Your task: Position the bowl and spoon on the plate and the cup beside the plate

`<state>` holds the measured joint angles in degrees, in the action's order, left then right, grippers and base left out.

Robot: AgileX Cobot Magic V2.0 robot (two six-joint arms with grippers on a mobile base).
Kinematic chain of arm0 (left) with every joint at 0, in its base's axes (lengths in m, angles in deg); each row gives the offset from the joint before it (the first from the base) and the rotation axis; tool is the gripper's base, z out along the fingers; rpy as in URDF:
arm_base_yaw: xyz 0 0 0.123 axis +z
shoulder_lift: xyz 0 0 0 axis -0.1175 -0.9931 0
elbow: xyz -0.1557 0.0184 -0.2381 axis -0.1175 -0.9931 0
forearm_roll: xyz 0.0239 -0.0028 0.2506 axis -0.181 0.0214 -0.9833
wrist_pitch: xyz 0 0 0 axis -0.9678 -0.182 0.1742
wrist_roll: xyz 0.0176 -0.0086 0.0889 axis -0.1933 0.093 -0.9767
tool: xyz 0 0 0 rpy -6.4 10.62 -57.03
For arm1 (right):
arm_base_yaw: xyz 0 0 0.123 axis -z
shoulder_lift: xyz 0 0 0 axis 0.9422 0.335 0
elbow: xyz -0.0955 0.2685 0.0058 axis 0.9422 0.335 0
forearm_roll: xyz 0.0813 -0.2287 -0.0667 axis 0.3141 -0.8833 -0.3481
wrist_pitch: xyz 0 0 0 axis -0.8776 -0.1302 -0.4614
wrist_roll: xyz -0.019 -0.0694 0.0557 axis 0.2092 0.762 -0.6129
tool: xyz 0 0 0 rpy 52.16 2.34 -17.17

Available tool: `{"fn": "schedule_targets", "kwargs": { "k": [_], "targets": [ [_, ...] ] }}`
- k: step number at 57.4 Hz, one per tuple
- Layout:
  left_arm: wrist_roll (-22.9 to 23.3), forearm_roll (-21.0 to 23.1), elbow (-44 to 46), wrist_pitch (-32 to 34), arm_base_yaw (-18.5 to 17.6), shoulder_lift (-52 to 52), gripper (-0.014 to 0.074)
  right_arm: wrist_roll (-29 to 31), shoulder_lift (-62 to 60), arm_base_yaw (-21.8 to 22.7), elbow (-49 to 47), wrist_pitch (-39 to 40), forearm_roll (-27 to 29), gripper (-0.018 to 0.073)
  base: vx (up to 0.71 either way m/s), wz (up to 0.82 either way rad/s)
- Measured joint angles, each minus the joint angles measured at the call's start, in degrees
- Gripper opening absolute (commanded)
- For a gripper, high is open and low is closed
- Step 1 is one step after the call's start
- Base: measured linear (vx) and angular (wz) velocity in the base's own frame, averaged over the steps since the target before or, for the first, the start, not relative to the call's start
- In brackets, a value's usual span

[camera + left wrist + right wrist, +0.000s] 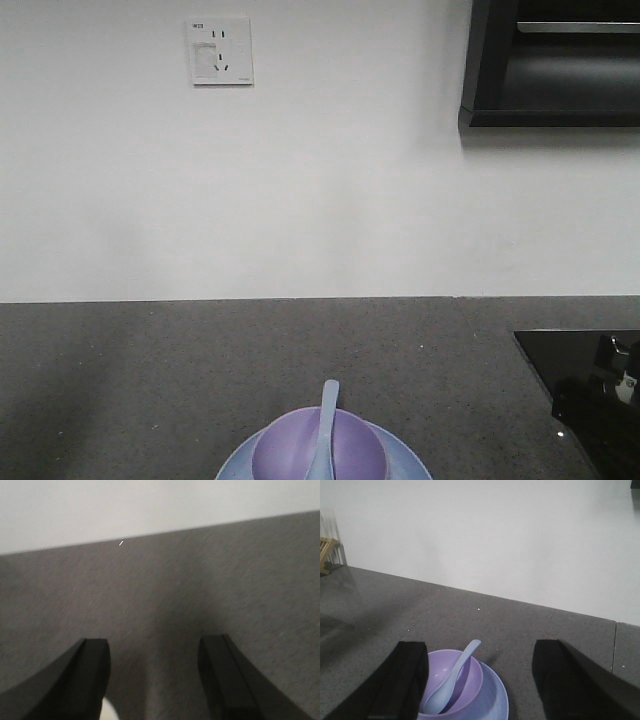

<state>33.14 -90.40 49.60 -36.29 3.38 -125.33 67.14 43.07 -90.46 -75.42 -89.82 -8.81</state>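
Note:
The lavender bowl (345, 455) sits on the pale blue plate (408, 466) at the near edge of the counter. The pale blue spoon (326, 420) lies in the bowl with its handle pointing to the wall. In the right wrist view the bowl (472, 672), spoon (451, 680) and plate (495, 697) lie below my open right gripper (480, 647), close to its left finger, with nothing held. My left gripper (154, 642) hangs open over bare grey counter. A white rounded patch (107, 711) shows by its left finger; I cannot tell whether it is the cup.
The grey counter (150, 380) runs back to a white wall with a socket (220, 52). A black glass hob (585, 375) is set in at the right. A dark shelf (555, 65) hangs top right. A wooden rack (325, 555) stands far left.

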Motion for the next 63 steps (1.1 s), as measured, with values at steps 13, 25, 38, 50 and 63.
{"fn": "schedule_targets", "kwargs": {
  "k": [13, 25, 38, 50, 63],
  "targets": [
    [1.84, -1.15, 0.0, -10.98, 3.4, -3.07, 0.0471, 0.0, 0.0, 0.0, 0.0, -1.99, -0.05, 0.0514, 0.0, 0.0],
    [1.88, -1.39, 0.0, -12.61, 3.49, -6.58, 0.0471, 0.0, 0.0, 0.0, 0.0, -2.39, -0.05, 0.0514, 0.0, 0.0],
    [1.88, -1.39, 0.0, -14.49, 3.49, -10.54, 0.047, 0.0, 0.0, 0.0, 0.0, -2.6, -0.75, 0.0514, 0.0, 0.0],
    [1.88, -1.43, 0.0, -15.67, 3.49, -10.94, 0.0351, 0.0, 0.0, 0.0, 0.0, -2.65, -2.51, 0.0514, 0.0, 0.0],
    [1.88, -1.74, 0.0, -16.3, 3.49, -10.94, 0.0121, -0.36, 0.0, 0.0, 0.0, -2.65, -2.62, 0.0514, 0.0, 0.0]
  ]
}}
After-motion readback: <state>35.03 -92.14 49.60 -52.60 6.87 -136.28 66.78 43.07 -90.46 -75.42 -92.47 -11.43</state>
